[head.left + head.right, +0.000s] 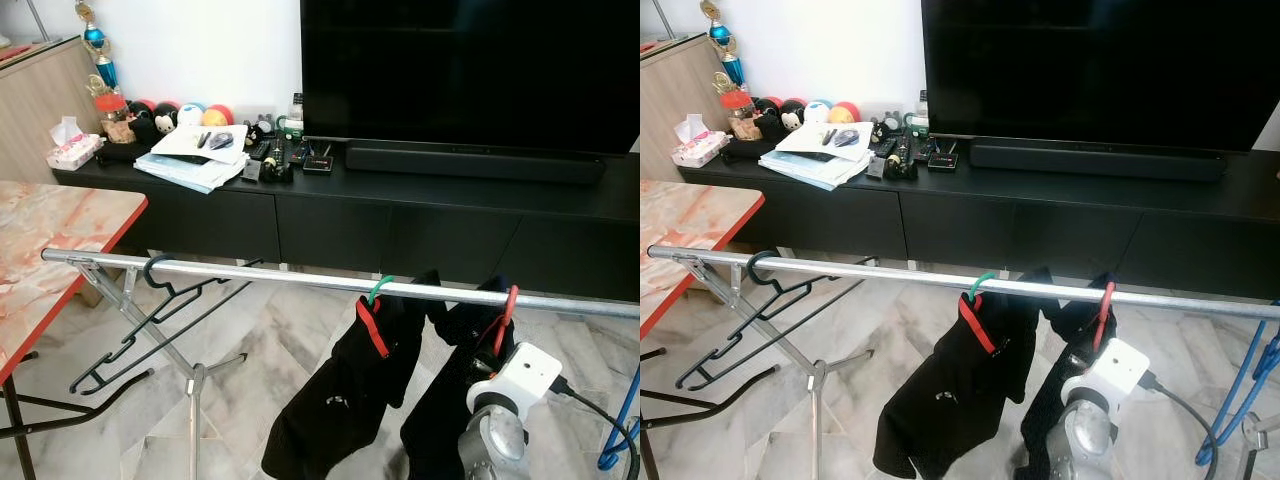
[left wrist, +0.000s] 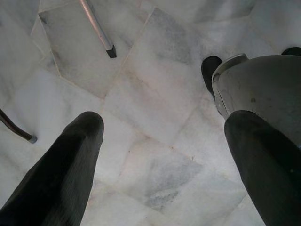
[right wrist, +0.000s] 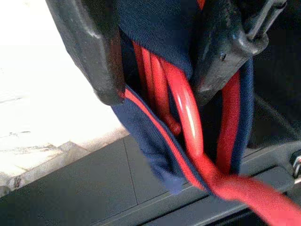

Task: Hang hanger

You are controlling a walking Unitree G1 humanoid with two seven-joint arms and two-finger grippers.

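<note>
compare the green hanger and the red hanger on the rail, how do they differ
The green hanger hangs free on the rail, with no gripper on it; the red hanger sits further to the robot's right and is clamped at its neck by the right gripper. The green hook is small and rounded; the red hook is a longer loop. Both hook over the same rail and carry dark clothes.

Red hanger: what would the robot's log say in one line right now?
right tool: shut on red hanger | hook: over rail | left tool: open, idle above floor
</note>
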